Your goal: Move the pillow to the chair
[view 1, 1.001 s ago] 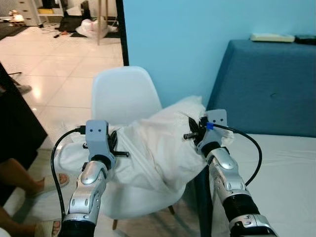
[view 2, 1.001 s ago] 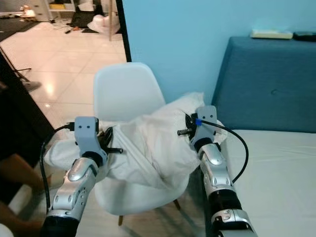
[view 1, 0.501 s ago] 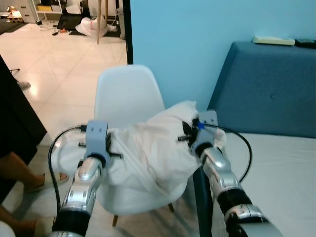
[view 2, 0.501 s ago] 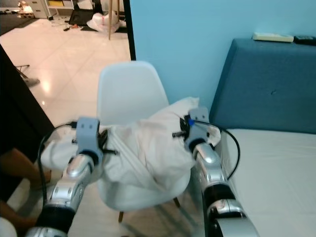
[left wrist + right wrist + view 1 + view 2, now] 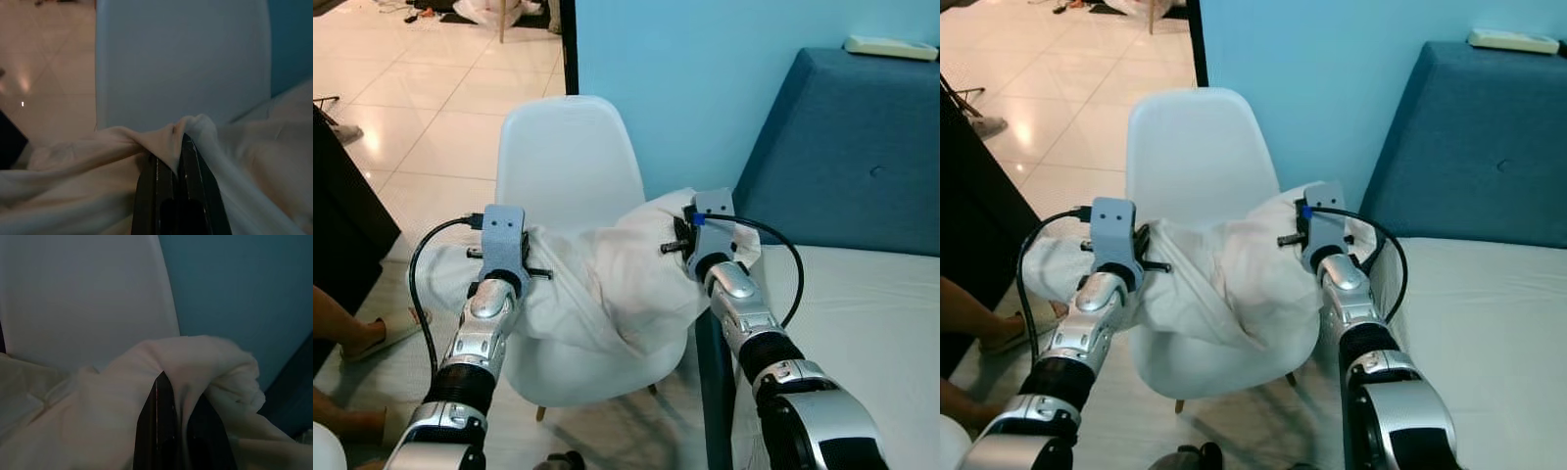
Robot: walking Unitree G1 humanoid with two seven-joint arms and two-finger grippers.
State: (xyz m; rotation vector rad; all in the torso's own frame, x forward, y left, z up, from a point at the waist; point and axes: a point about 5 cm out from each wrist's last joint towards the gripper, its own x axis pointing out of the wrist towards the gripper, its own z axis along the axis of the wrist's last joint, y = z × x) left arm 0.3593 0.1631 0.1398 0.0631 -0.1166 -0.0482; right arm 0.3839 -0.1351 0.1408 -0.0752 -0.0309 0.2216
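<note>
The left gripper (image 5: 175, 147) is clamped on a fold of the white pillow (image 5: 607, 284), its two black fingers (image 5: 193, 166) pinching cloth near the pillow's left end. The right gripper (image 5: 168, 391) is likewise closed on a bunched fold at the pillow's right end (the cloth wraps over the finger tips there). Between the two arms the pillow sags across the seat of the white chair (image 5: 563, 162), its left end drooping past the seat's edge. Behind the chair stands a light blue wall (image 5: 705, 69). To the robot's right is a bed (image 5: 862, 323) with a dark blue headboard (image 5: 847, 147). A person's feet (image 5: 352, 338) rest on the tiled floor (image 5: 421, 117) at left.
</note>
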